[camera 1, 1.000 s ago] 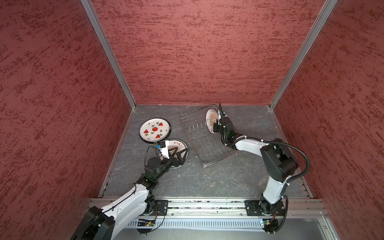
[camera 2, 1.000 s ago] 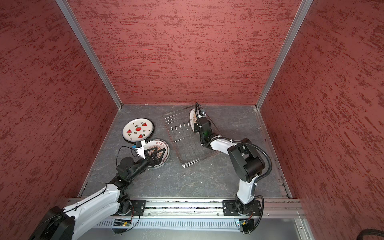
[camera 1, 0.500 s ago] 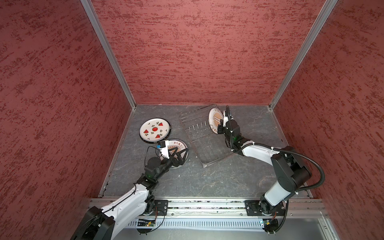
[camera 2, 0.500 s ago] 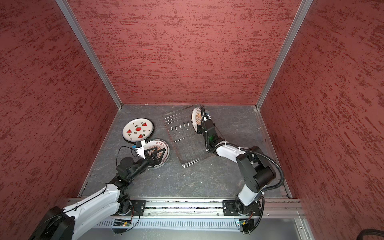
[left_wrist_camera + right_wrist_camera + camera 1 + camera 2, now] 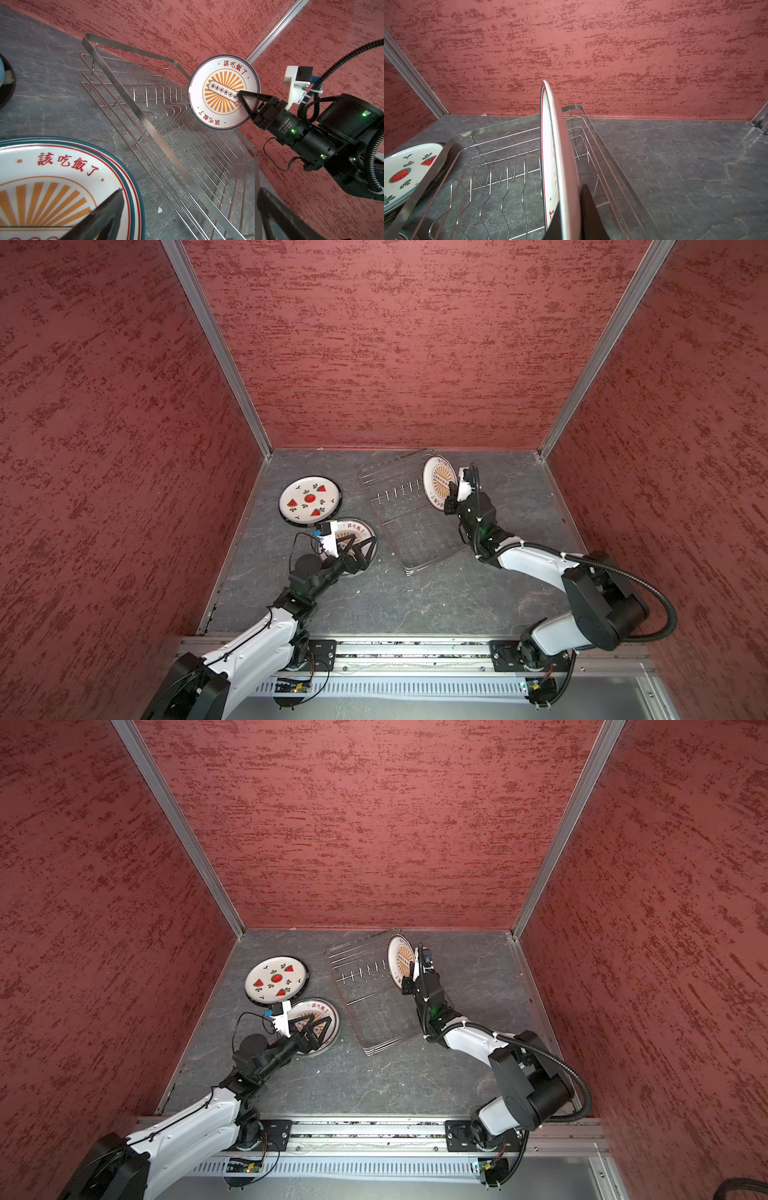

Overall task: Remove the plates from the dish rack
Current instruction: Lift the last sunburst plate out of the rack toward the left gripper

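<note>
Rack: the dish rack (image 5: 411,526) (image 5: 374,1011) is set at an angle on the grey bench (image 5: 415,601), near the centre in both top views, with its far end near the back wall (image 5: 395,364).
Prongs: a row of short upright prongs (image 5: 395,491) is seen across the rack's far half.
Held plate: a sunburst plate (image 5: 437,481) (image 5: 223,91) is stood on edge at the rack's far right corner, just beside the last prong. Its printed face is turned toward the left arm.
Right arm: the right fingers (image 5: 241,93) (image 5: 589,218) are clenched on that plate's rim, one finger laid across the printed face and the other hidden behind the plate.
Contact: whether the plate's lower edge rests on the rack wires cannot be told.
Left arm: the left fingers (image 5: 104,212) (image 5: 365,549) are released and spread wide. They are poised well above a second sunburst plate (image 5: 353,526) (image 5: 52,176), and nothing is gripped.
Flat plate: the second sunburst plate is laid face up on the bench, near the rack's left long side but apart from it.
Far left plate: a watermelon plate (image 5: 308,499) (image 5: 402,172) is laid face up farther back and to the left, just beside the second sunburst plate. Any touching of rims is hidden by the left wrist camera.
Underneath: a dark edge (image 5: 293,523) is seen below the watermelon plate's near rim, and what it belongs to is not clear.
</note>
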`<state>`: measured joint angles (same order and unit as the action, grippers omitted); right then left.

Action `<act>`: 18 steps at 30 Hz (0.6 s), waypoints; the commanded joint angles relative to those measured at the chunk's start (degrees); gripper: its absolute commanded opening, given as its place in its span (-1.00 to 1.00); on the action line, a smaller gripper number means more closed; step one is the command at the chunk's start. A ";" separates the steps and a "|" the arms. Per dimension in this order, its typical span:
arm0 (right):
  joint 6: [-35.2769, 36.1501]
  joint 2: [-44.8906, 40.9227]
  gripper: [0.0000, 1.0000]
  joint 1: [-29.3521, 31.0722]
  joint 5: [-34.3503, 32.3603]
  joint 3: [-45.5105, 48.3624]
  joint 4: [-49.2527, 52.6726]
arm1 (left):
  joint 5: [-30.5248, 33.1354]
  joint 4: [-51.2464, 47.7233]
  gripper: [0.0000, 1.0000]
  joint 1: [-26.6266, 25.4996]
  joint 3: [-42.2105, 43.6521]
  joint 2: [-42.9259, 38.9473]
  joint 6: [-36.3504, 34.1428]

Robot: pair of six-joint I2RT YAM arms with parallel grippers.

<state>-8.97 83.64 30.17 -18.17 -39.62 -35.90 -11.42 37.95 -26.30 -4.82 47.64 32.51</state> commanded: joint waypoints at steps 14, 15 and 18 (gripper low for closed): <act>-5.82 -10.43 -0.77 0.24 11.47 6.84 -9.42 | -1.17 2.30 0.99 -1.04 1.05 -0.76 -0.95; -6.07 -9.76 -0.77 0.24 11.62 7.10 -10.12 | -1.29 2.22 0.99 -1.11 0.97 -0.70 -0.91; -6.97 -9.44 -0.77 0.06 12.47 8.53 -13.15 | -0.93 2.21 0.99 -1.11 0.79 -0.11 -0.74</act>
<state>-14.59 74.17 30.17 -7.90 -30.59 -44.01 -11.90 38.68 -27.18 -4.45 47.24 32.49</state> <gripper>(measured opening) 0.117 0.994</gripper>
